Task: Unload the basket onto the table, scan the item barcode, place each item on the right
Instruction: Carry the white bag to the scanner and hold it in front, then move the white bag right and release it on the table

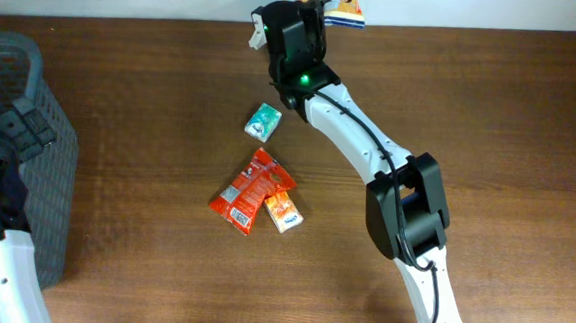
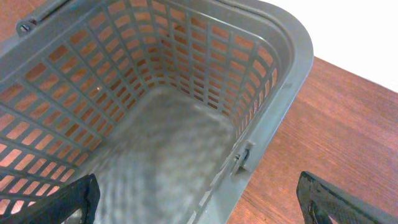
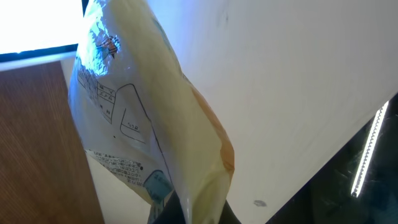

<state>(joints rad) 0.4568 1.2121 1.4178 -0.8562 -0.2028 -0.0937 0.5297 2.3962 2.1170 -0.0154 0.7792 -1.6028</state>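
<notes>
Overhead: my right gripper (image 1: 312,15) is at the far edge of the table (image 1: 491,114), clamped on a snack packet (image 1: 344,5). Left wrist: my left gripper (image 2: 198,193) gapes wide over the grey basket (image 2: 273,81). Right wrist: the snack packet stands upright, pinched at its bottom end, its printed panel on the left.

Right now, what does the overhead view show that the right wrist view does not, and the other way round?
Only overhead: the grey plastic lattice basket, the small teal packet and the red-orange foil packets. Only right wrist: the black printed diagram on the pale yellow plastic bag. Both: that bag pinched in the right fingers, and the brown wooden table.
</notes>
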